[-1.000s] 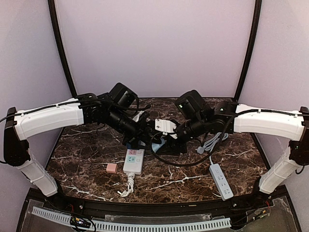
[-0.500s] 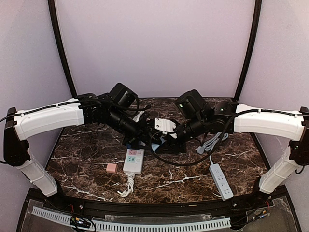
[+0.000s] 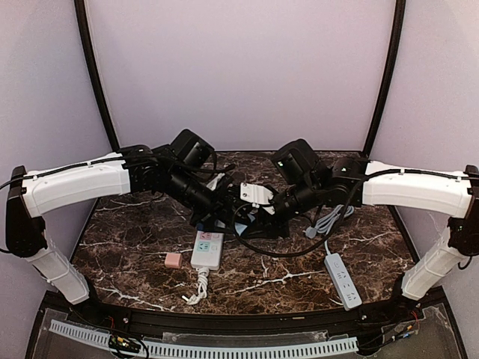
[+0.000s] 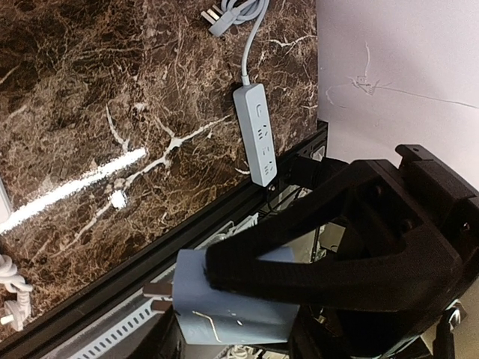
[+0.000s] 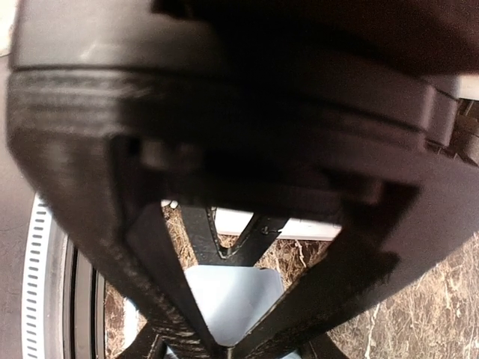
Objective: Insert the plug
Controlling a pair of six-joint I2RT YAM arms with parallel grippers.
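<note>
Dark brown marble table point(image 3: 135, 239) with white veining, pale blue plug point(image 4: 224, 310) with brownish pins, white power strip point(image 3: 207, 250) with pink and greenish socket faces, grey-blue power strip point(image 3: 342, 280), small pink block point(image 3: 173, 259), lilac walls point(image 3: 239, 75)

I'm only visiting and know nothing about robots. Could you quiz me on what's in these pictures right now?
1. True or false: the left gripper holds a blue plug.
2. Seen from above, the pink block lies: A) left of the white power strip; B) on top of it; C) right of it.
3. How many power strips lie on the table?

Key: 1 true. 2 A. 3 two: the white one and the grey power strip.
</note>
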